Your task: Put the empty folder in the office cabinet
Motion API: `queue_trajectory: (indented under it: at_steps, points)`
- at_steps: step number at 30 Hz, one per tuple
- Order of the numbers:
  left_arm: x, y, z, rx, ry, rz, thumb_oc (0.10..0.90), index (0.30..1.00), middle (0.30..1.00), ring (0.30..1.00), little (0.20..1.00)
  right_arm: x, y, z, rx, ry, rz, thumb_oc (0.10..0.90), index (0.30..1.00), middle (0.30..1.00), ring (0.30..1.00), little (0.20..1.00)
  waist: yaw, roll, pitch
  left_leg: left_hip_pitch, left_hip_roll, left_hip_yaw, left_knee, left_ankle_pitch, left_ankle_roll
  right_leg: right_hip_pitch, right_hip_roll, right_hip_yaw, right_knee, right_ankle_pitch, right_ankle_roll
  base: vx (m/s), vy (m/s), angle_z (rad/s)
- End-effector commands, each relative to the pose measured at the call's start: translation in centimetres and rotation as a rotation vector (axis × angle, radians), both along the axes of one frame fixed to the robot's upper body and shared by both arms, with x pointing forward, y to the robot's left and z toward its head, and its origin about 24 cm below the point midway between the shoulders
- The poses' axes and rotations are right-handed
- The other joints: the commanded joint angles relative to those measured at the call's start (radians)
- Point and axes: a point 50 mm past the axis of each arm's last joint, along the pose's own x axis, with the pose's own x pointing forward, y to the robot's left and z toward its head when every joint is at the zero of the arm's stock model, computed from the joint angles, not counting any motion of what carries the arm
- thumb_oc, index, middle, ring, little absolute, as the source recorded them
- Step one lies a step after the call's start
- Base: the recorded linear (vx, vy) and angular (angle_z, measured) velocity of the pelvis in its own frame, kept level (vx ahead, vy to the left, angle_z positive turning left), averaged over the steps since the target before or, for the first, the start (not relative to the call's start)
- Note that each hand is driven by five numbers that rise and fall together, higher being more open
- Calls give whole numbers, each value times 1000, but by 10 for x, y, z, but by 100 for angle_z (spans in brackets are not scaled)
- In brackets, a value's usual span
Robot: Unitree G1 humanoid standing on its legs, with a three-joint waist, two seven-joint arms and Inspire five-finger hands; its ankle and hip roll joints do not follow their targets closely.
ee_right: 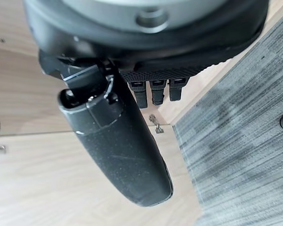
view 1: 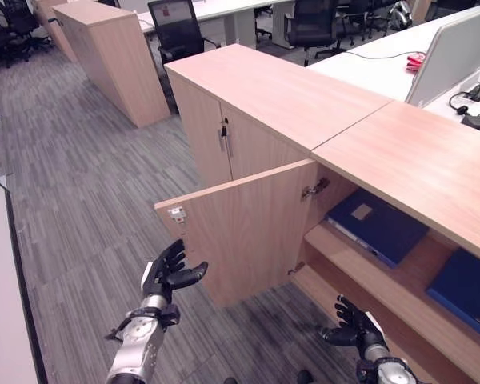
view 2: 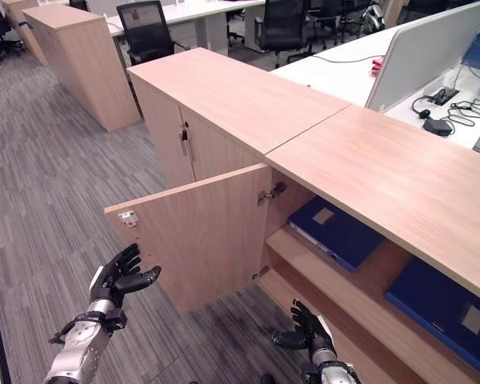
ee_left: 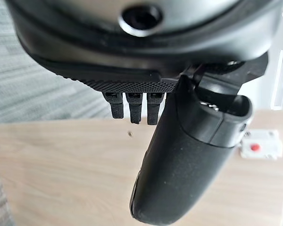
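Two relaxed empty robot hands, left robot hand (view 1: 166, 272), right robot hand (view 1: 354, 323), near cabinet door (view 1: 240, 228)

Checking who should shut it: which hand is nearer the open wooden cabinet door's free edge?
Left. The left hand hangs open right beside the wooden cabinet door, at its free edge; the right hand is over by the hinge side, below the shelf.

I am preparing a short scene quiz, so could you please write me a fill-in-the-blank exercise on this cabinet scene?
1. The cabinet door stands ____.
2. The folders on the shelf inside the cabinet are ____ in colour.
3. The left hand and the right hand hold ____.

Missing words: open; blue; nothing
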Motion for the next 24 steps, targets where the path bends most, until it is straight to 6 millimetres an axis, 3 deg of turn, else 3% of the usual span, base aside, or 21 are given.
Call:
queue_trajectory:
  at_steps: [1, 8, 17, 21, 24]
  points:
    - [33, 22, 46, 45, -241, 88, 800, 900, 900, 900, 900, 25, -8, 26, -26, -166, -10, 800, 900, 900, 900, 900, 17, -17, -37, 54, 18, 12, 0, -95, -30, 42, -51, -46, 41, -117, 73, 31, 41, -12]
    - [16, 32, 32, 70, -171, 127, 800, 900, 900, 900, 900, 24, -10, 25, -22, -158, -29, 800, 900, 900, 900, 900, 30, -20, -42, 69, 9, 4, 0, -111, -20, 52, -62, -51, 42, -117, 79, 21, 24, -2]
    - [10, 46, 35, 100, -171, 168, 800, 900, 900, 900, 900, 20, -8, 20, -11, -137, -29, 800, 900, 900, 900, 900, 38, -23, -47, 72, 3, -8, 0, -117, -17, 55, -68, -61, 34, -110, 83, 6, 7, 3]
    - [17, 56, 45, 139, -193, 173, 800, 900, 900, 900, 900, 20, -6, 20, -11, -135, -7, 800, 900, 900, 900, 900, 36, -21, -47, 74, 3, -3, 0, -118, -19, 54, -68, -62, 27, -105, 86, 0, 0, 0]
    - [35, 64, 71, 227, -247, 114, 800, 900, 900, 900, 900, 22, -7, 21, -21, -135, 19, 800, 900, 900, 900, 900, 25, -18, -48, 78, 2, 3, 0, -121, -20, 52, -69, -60, 27, -99, 91, 0, 0, 0]
